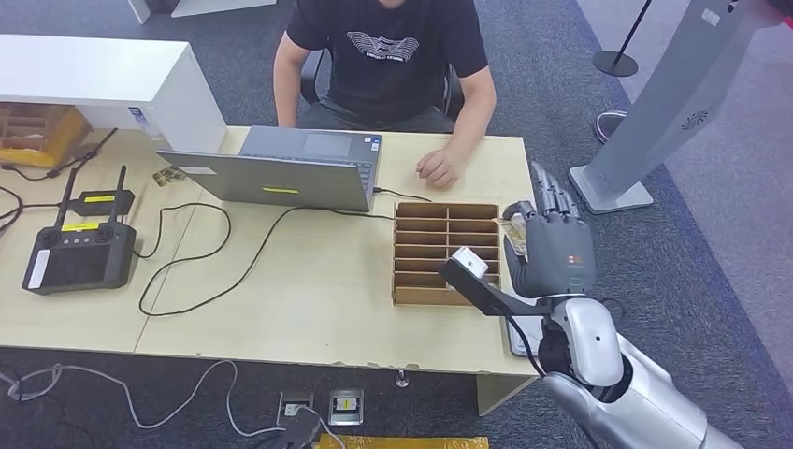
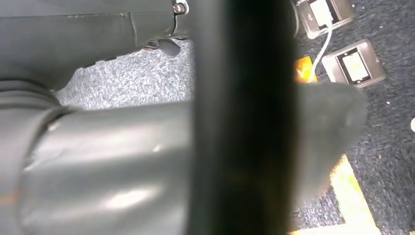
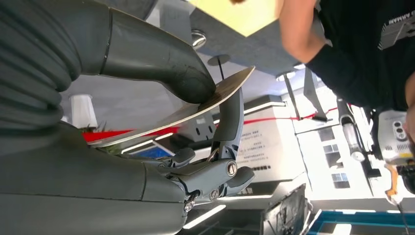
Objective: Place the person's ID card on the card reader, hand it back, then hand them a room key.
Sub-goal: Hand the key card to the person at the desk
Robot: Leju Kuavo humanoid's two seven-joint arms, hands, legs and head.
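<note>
My right hand is raised over the table's right end, just right of the cardboard slotted box. It pinches a thin card between the thumb and a finger; I see the card edge-on. From the head view a bit of the card pokes out on the hand's left. The person sits across the table, one hand resting on the tabletop by the box. A flat pale device lies under my wrist at the table edge. My left hand hangs over the floor, its fingers hidden.
An open laptop stands mid-table with a cable trailing toward the box. A black remote controller lies at the left. A white cabinet is at the back left, and a grey kiosk base stands right of the table.
</note>
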